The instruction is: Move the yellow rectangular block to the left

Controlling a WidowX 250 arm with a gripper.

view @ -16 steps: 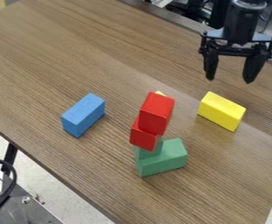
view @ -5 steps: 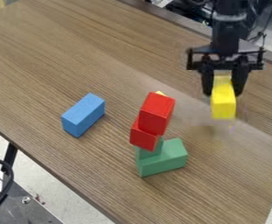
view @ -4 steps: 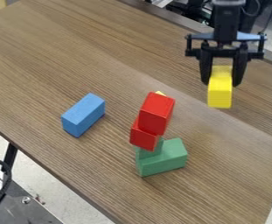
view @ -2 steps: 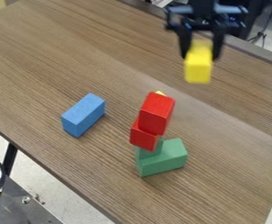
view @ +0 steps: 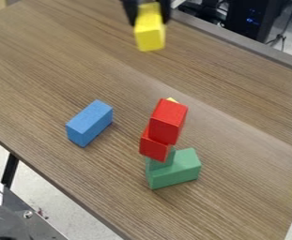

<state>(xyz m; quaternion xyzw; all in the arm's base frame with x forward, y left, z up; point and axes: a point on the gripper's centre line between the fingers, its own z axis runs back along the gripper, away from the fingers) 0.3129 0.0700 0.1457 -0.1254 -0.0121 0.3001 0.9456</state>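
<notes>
At left, note blue block (view: 88, 123) on wooden tabletop (view: 248, 187). Next, at top edge, find black gripper (view: 149, 19) clamped on yellow rectangular block (view: 150, 40) (gripped at upper end, lower end exposed). Lower, slightly right, see red blocks (view: 168, 121) stacked over green block (view: 178, 171).

We see a brown wood-grain tabletop (view: 54, 56). Directly on it lie a blue block (view: 89, 123) and, well apart from that, a green block (view: 176, 171); a mostly hidden yellow piece (view: 172, 100) perhaps rests there too.
</notes>
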